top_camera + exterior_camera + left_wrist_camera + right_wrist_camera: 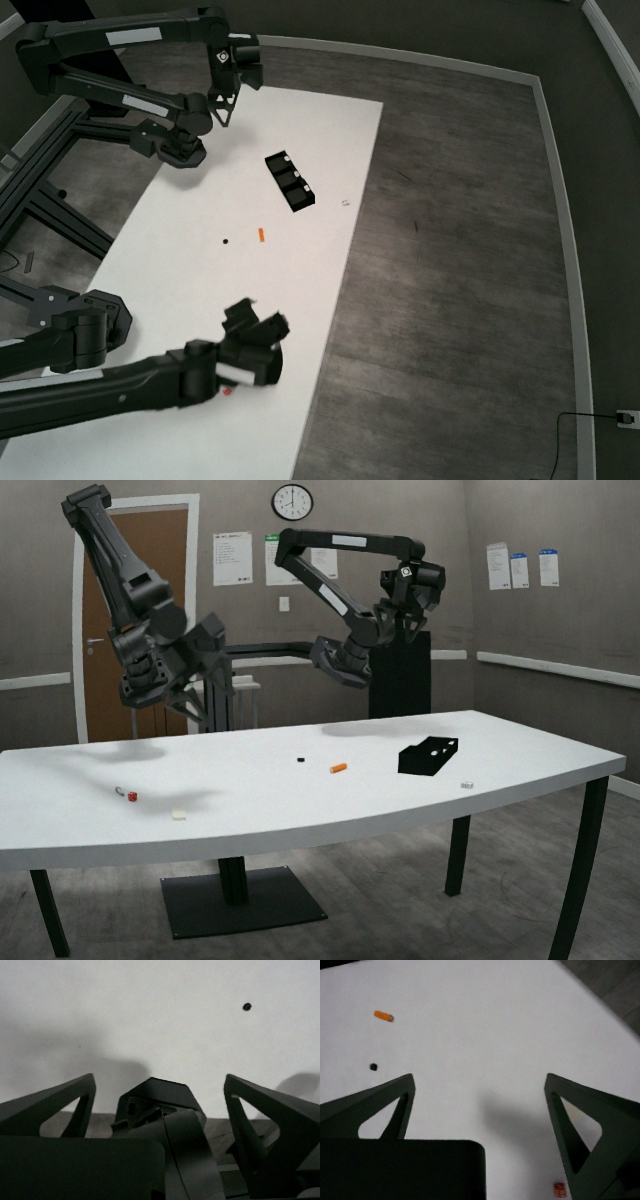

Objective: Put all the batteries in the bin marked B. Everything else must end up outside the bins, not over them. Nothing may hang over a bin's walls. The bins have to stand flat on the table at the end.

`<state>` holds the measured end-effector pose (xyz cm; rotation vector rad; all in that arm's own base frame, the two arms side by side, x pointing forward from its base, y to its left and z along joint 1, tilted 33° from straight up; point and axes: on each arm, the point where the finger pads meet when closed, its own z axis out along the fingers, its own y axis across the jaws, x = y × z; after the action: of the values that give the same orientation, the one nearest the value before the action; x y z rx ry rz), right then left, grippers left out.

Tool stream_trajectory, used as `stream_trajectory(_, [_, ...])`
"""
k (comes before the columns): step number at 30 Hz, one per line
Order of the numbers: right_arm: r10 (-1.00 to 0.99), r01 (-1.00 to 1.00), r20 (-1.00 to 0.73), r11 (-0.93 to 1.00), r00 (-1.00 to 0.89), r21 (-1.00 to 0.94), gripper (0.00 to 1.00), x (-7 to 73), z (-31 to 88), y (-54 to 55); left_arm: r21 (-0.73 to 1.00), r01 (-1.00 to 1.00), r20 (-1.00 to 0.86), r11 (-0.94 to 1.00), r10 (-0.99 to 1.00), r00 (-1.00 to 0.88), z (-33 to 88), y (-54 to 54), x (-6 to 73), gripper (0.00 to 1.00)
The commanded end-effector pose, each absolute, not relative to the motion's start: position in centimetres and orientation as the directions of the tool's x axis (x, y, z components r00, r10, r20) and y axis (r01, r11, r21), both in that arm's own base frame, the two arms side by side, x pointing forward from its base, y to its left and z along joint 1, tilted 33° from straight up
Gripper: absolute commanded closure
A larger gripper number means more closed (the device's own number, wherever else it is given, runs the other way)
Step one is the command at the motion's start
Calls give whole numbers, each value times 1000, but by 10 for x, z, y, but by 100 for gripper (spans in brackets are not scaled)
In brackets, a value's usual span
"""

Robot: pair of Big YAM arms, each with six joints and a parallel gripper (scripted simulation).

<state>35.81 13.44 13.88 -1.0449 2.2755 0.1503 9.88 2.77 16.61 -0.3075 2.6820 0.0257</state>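
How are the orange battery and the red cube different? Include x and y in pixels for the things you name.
The battery [261, 235] [338, 767] [384, 1016] is orange, but the cube [226, 391] [132, 796] [560, 1190] is red. The battery is a long round stick lying on its side, while the cube is short and boxy. The battery is nearer the black bins [283, 178] [416, 761] than the cube is. Both lie on the white table outside the bins.

The top view looks steeply down from far above both grippers; the exterior view faces them from beyond the table [289, 268] [310, 800]. Each wrist view looks close past its fingers; both share the black disc [247, 1007] [373, 1067], ahead of the left fingers and beyond the right fingers.
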Motion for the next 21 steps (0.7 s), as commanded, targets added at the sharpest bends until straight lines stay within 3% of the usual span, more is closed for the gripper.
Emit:
stream_trajectory(1, [-554, -651, -567, 758, -609, -41, 0, 357, 140, 161, -18, -221, -464, 975, -204, -862, 190, 28, 99, 0])
stream_trajectory(21, [-355, -378, -283, 926, -891, 27, 0, 263, 62, 244, -18, -221, -464, 975, -204, -862, 190, 28, 99, 0])
